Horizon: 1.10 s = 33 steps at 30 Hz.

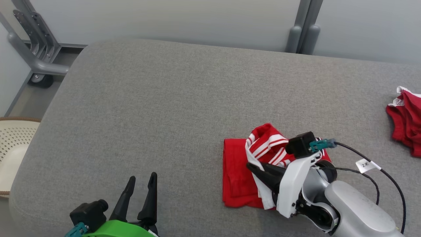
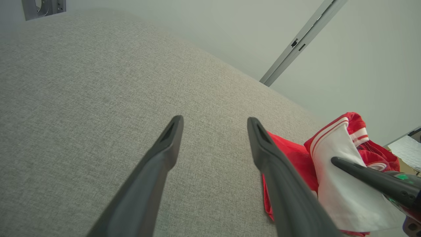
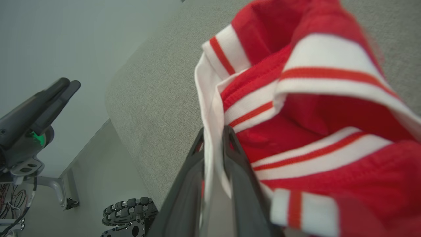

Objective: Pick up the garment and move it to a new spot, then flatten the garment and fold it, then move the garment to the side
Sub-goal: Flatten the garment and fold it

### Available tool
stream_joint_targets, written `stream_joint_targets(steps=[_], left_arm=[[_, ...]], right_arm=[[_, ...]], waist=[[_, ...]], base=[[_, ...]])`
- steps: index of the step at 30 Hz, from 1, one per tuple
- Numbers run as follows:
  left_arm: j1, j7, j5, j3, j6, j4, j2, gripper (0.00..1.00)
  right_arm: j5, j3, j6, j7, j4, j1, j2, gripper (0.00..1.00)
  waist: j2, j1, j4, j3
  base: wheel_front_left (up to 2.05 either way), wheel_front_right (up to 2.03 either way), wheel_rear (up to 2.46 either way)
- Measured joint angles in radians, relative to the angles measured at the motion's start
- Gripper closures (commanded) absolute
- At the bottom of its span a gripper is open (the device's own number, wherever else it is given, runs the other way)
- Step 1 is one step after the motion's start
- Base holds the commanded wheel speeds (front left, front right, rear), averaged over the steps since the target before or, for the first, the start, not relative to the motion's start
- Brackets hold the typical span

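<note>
The garment (image 1: 235, 171), red with white stripes, lies on the right half of the grey padded worktop (image 1: 164, 108), near its front edge. Its plain red part rests flat on the worktop, and the striped part is bunched up on the right side of it.

The right gripper (image 1: 251, 167) reaches into this bunch from the right. In the right wrist view its jaws (image 3: 213, 130) stand narrow, and a white edge of the garment (image 3: 312, 115) runs between the two fingers, so they hold the cloth there. The left wrist view shows one dark finger of this gripper (image 2: 332, 160) lying against a white panel of the garment (image 2: 332, 197).

The left gripper (image 1: 142, 176) is at the lower left of the head view, well apart from the garment. Its jaws are wide and nothing is between them. In its own wrist view the fingers (image 2: 171, 138) point over bare grey worktop, with the garment just beside the right finger.

A second red piece of clothing (image 1: 406, 118) lies at the right edge of the worktop, well apart from the first. A cream basket with small holes (image 1: 13, 141) stands beside the left end of the worktop. A black cable with a white tag (image 1: 365, 164) runs from the right wrist.
</note>
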Motion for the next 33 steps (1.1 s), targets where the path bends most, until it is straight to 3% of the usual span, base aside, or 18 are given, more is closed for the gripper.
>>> stream_joint_targets(steps=[1,2,10,16,19,25,33], left_arm=[[0.0,0.0,0.0,0.003,0.0,0.001,-0.001,0.0],[0.0,0.0,0.0,0.007,0.0,0.001,-0.001,0.0],[0.0,0.0,0.0,0.017,0.0,0.002,-0.002,0.0],[0.0,-0.001,0.0,0.026,0.0,0.003,-0.002,0.0],[0.0,-0.001,0.002,0.028,0.0,0.002,-0.002,0.0],[0.001,-0.002,0.009,0.027,0.0,-0.005,-0.002,0.0],[0.002,-0.002,0.026,0.023,0.0,-0.023,-0.003,0.0]], right_arm=[[-0.01,0.013,0.0,0.002,0.008,-0.01,0.008,0.16],[-0.019,0.022,0.0,0.002,0.013,-0.02,0.018,0.0],[-0.043,0.051,0.0,-0.001,0.015,-0.073,0.073,0.0],[-0.044,0.021,0.002,-0.063,-0.045,-0.129,0.096,0.0],[-0.062,-0.031,-0.001,-0.098,-0.049,-0.141,0.062,0.0],[-0.057,-0.158,-0.076,-0.145,0.004,-0.083,-0.062,0.0],[0.034,-0.255,-0.122,-0.186,0.097,0.081,-0.098,0.0]], waist=[[0.0,0.0,0.004,0.001],[0.0,0.0,0.007,0.002],[0.0,0.0,0.011,-0.001],[0.0,0.0,-0.006,-0.007],[0.0,0.0,-0.02,-0.012],[0.0,0.0,-0.054,-0.017],[0.0,0.0,-0.081,0.008]], base=[[0.0,0.0,0.0],[0.0,0.0,0.0],[0.0,0.0,0.0],[0.0,0.0,0.0],[0.0,0.0,0.0],[0.0,0.0,0.0],[0.0,0.0,0.0]])
